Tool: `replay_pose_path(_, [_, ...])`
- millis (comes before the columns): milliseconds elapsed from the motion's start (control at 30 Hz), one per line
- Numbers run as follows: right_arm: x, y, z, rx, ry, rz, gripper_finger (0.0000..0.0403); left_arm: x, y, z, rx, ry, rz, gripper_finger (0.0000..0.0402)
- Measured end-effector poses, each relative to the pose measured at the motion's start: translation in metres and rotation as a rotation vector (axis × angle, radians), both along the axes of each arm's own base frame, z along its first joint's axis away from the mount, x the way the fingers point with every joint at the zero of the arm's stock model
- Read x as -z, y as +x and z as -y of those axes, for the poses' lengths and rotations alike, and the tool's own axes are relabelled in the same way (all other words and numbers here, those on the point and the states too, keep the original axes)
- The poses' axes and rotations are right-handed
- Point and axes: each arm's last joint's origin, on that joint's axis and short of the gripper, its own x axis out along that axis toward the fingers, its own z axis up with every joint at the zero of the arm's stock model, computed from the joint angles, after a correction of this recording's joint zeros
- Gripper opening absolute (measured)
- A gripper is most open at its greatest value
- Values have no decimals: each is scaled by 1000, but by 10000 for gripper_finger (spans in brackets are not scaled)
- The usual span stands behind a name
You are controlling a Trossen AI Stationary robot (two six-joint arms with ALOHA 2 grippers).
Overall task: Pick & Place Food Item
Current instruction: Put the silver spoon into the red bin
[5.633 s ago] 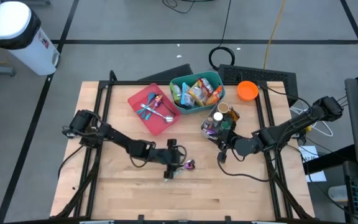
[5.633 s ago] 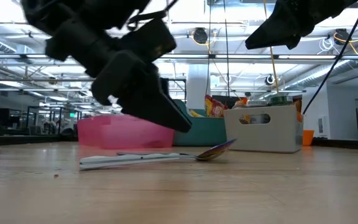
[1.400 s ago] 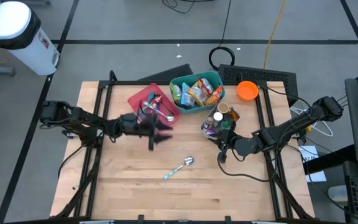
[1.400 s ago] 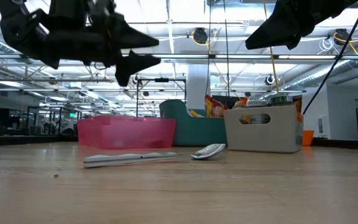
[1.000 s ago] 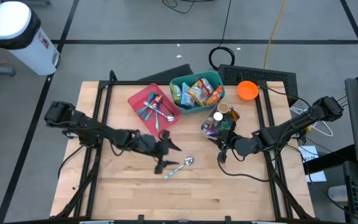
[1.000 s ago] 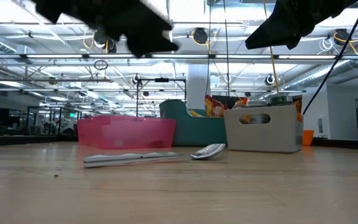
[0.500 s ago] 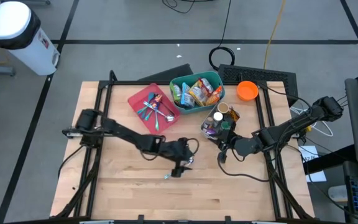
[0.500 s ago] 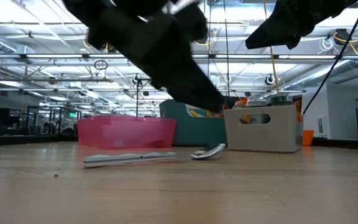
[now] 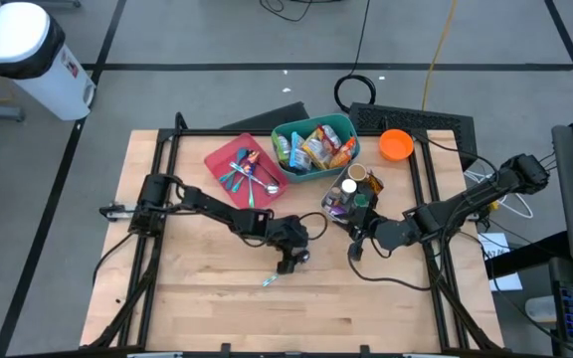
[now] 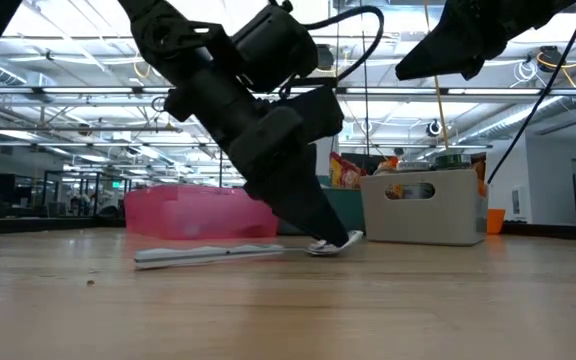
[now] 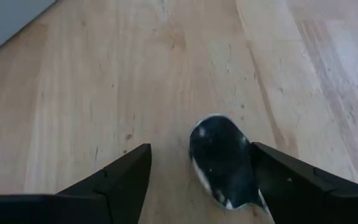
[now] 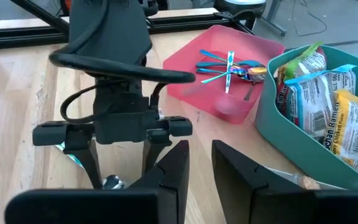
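Note:
A metal spoon lies flat on the wooden table, its handle (image 10: 208,255) pointing toward the near left, its end (image 9: 268,281) showing. My left gripper (image 9: 290,260) is open and low over the spoon's bowl (image 11: 222,162), slanting down from the left, one finger on each side of the bowl (image 10: 334,243). My right gripper (image 9: 357,243) hangs empty by the grey caddy, its fingers (image 12: 176,165) a narrow gap apart. The food packets (image 9: 313,147) sit in the teal bin. My left gripper stands astride the spoon's bowl (image 11: 225,171), fingers slanting down from the table's left. The bowl lies close against one finger (image 11: 278,174); I cannot tell whether it touches. The spoon lies flat on the table.
A pink tray (image 9: 229,157) with several pieces of cutlery stands at the back left of centre, the teal bin (image 9: 285,134) beside it, a grey caddy (image 9: 331,204) right of centre, and an orange bowl (image 9: 396,145) at the back right. Bare wood lies toward the near edge.
My left gripper has gone toward the table's right edge and down, from left of the spoon's handle to its bowl, closing and then reopening. The spoon has stayed where it was.

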Motion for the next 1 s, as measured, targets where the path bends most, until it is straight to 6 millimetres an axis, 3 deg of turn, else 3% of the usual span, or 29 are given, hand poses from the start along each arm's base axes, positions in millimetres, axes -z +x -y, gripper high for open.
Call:
replay_pose_path(333, [0, 0, 0, 0, 0, 1, 59, 2, -2, 0, -10, 5, -25, 224])
replay_pose_path(1000, [0, 0, 0, 0, 1, 1, 59, -3, 3, -12, 10, 21, 37, 9])
